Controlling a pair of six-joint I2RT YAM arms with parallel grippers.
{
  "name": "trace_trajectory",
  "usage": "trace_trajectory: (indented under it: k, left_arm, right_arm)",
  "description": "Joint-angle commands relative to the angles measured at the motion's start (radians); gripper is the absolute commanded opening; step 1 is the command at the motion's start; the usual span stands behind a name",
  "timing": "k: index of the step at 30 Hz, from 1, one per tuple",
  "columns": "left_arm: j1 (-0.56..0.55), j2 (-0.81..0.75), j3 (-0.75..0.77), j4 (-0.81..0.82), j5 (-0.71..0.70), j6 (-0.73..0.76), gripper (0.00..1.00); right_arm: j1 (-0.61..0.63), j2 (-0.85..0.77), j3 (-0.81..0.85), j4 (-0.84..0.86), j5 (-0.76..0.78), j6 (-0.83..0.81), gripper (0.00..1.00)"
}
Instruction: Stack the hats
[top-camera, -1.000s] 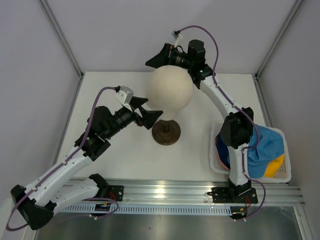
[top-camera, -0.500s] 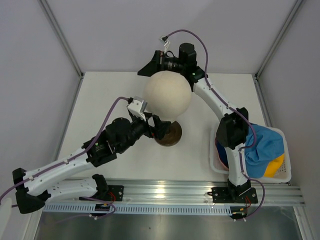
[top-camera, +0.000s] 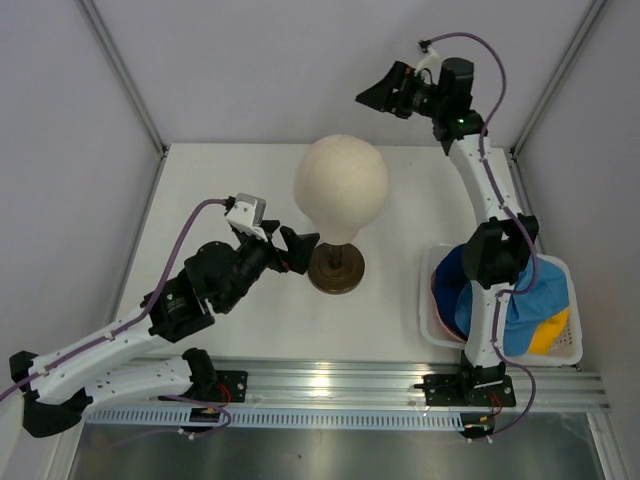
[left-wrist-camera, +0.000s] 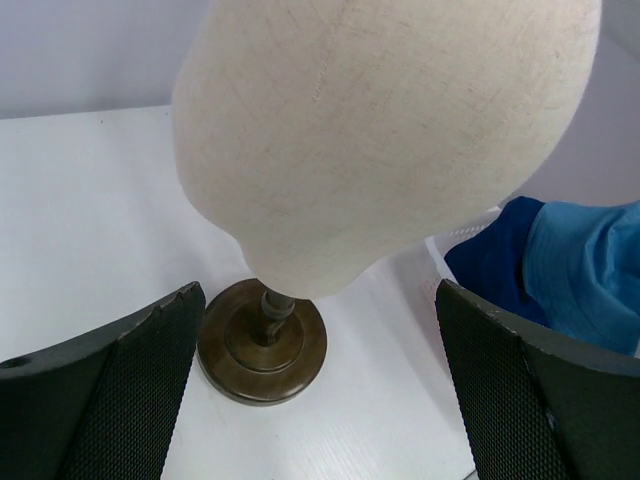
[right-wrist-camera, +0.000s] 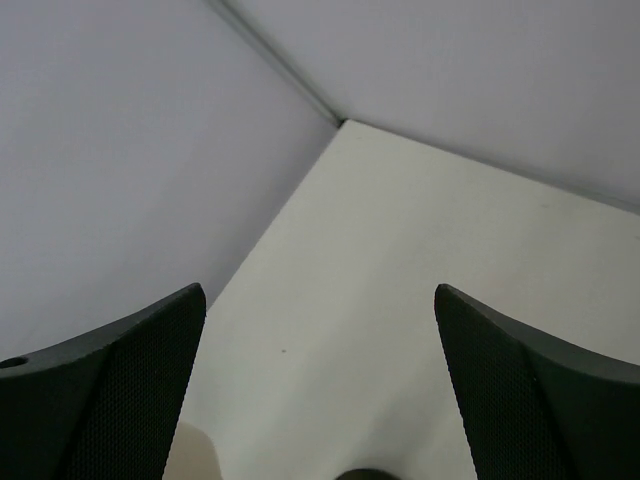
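The hats lie bundled in a white mesh basket (top-camera: 574, 335) at the right front. The light blue hat (top-camera: 538, 290) is on top, the dark navy hat (top-camera: 447, 298) is at its left and the yellow hat (top-camera: 548, 337) pokes out at the near right. The pink hat is hidden, apart from perhaps a thin edge. The left wrist view shows the light blue hat (left-wrist-camera: 590, 275) and the navy hat (left-wrist-camera: 488, 262). My left gripper (top-camera: 302, 246) is open and empty, just left of the mannequin's base. My right gripper (top-camera: 370, 97) is open and empty, raised high over the table's far edge.
A cream mannequin head (top-camera: 342, 187) stands mid-table on a dark round base (top-camera: 333, 268). It fills the left wrist view (left-wrist-camera: 380, 130), with its base (left-wrist-camera: 262, 345) low between the fingers. The right wrist view shows the white table's far left corner (right-wrist-camera: 400, 300), grey walls and a bit of the head at the lower left.
My right gripper has swung from behind the mannequin head up and to the right. My left gripper went in against the base, then drew back slightly to the left.
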Motion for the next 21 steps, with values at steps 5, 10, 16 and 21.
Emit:
trace_trajectory:
  k: [5, 10, 16, 21]
  left_arm:
    - [0.059, 0.008, 0.024, 0.024, -0.042, 0.096, 0.99]
    - [0.327, -0.058, 0.017, -0.01, 0.229, -0.001, 1.0]
    - [0.562, 0.021, 0.067, -0.031, 0.292, -0.078, 0.99]
    - [0.674, 0.227, 0.167, -0.02, 0.415, -0.144, 0.99]
  right_arm:
    - [-0.162, -0.268, -0.193, -0.1, 0.088, -0.059, 0.99]
    - [-0.176, -0.52, -0.579, -0.061, 0.166, -0.152, 0.99]
    - [-0.168, -0.85, -0.947, 0.042, 0.255, -0.055, 0.99]
    - [-0.098, -1.066, -1.094, 0.074, 0.352, -0.014, 0.99]
